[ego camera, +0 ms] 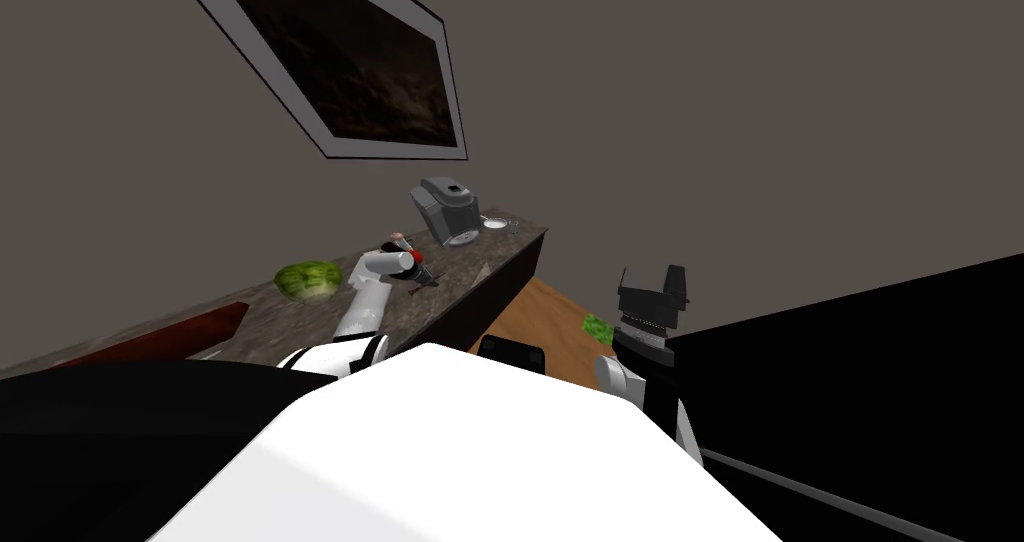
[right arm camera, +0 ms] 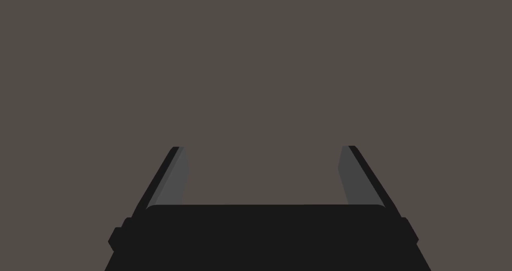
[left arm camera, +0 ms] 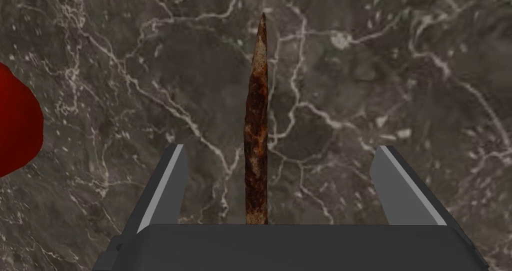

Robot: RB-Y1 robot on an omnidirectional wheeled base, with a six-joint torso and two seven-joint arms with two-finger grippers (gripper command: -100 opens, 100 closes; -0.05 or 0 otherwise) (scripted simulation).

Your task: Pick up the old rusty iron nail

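Hovering over the marbled desk (left arm camera: 400,58), my left gripper (left arm camera: 280,146) has jaws spread wide; the rusty nail (left arm camera: 256,133) lies between them, touching neither. My right gripper (ego camera: 653,278) holds its jaws apart too.

Our left arm (ego camera: 362,306) reaches forward, the left gripper (left arm camera: 281,148) pointing down with both fingers (left arm camera: 170,183) spread wide apart. Our right arm (ego camera: 640,366) is bent at our side, the right gripper (ego camera: 655,284) raised upward, fingers likewise parted.

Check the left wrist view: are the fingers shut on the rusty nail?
No: the fingers of the left hand stand wide apart, the rusty nail lying untouched between them.
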